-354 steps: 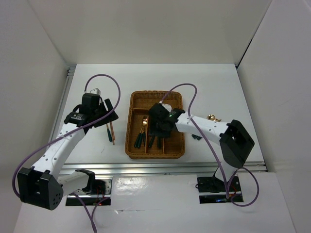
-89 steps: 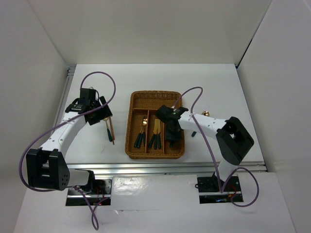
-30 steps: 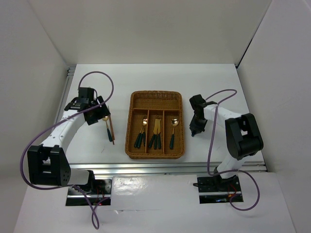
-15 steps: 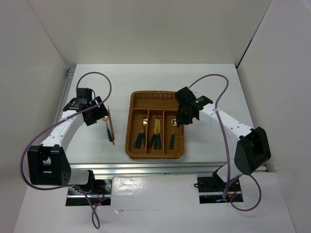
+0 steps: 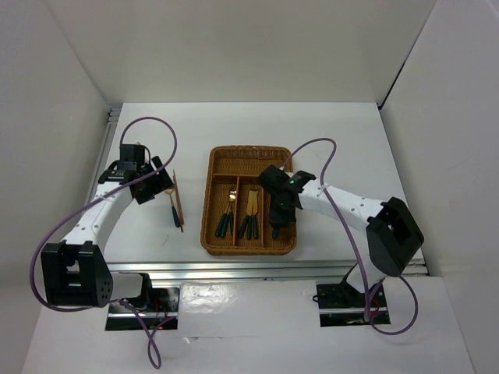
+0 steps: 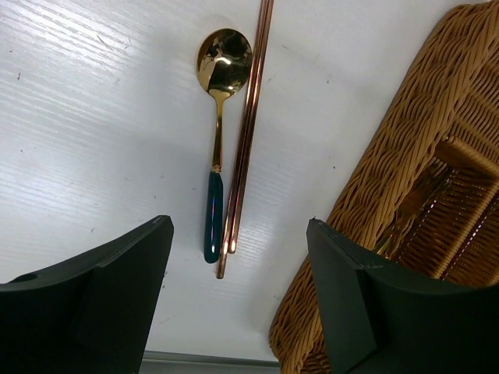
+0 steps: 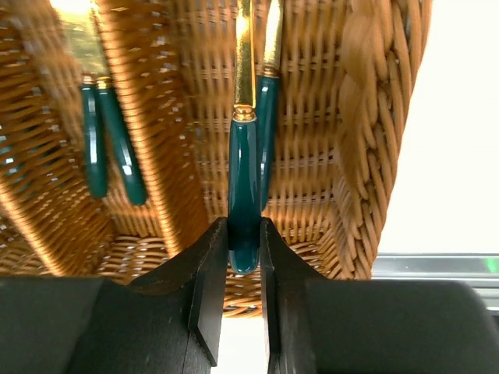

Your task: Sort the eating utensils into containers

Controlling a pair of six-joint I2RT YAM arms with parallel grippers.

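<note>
The woven tray [image 5: 209,204] sits mid-table with teal-handled utensils in its left slot [image 5: 228,215] and middle slot [image 5: 249,218]. My right gripper [image 5: 278,212] hangs over the right slot, shut on the end of a teal-handled utensil [image 7: 243,195] whose gold stem points away; its head is out of view. A second utensil [image 7: 269,101] lies beside it in that slot. Left of the tray, a gold spoon [image 6: 214,140] and the reddish chopsticks [image 6: 245,140] lie side by side on the table. My left gripper [image 6: 238,226] is open well above the table, by their far ends.
The tray's left wall [image 6: 390,179] is close to my left gripper's right finger [image 6: 366,304]. White enclosure walls ring the table. A metal rail [image 5: 265,269] runs along the near edge. Purple cables loop over both arms.
My right gripper has moved from the tray's upper right rim to over the right slot, carrying the utensil. The left arm has shifted and come lower.
</note>
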